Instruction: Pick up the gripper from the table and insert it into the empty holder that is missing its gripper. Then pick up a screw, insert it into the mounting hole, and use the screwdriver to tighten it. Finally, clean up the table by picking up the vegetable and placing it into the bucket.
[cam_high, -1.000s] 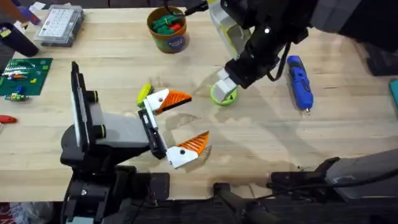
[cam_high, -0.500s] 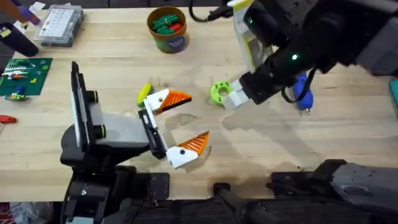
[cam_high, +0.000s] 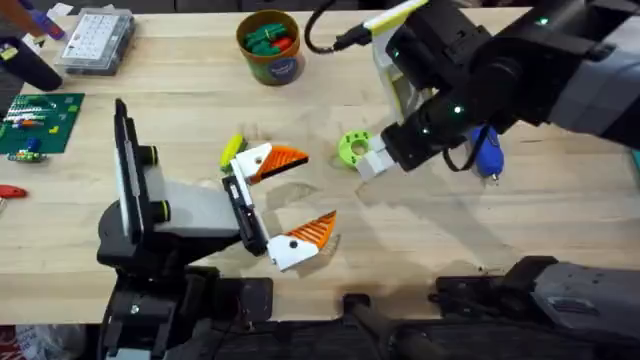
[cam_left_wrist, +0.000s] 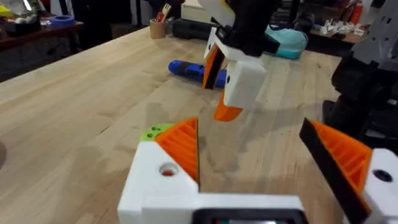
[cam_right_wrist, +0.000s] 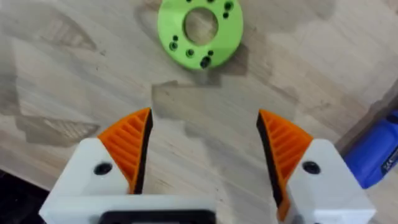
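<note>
We see the wooden bench (cam_high: 560, 215) with the right gripper (cam_high: 372, 160) reached in over its middle, fingers spread wide with nothing between them, and the lime-green gripper piece (cam_high: 352, 148) lying flat just beyond their tips, toward the left arm's side. Being round, it offers no long axis, so we judge any approach angle serves. The left gripper (cam_high: 285, 205) rests nearby, fingers also apart and empty, but the right is nearer. The blue screwdriver (cam_high: 487, 152) lies behind the right arm, and the bucket (cam_high: 272, 62) stands well apart at the far edge; nothing blocks the way.
</note>
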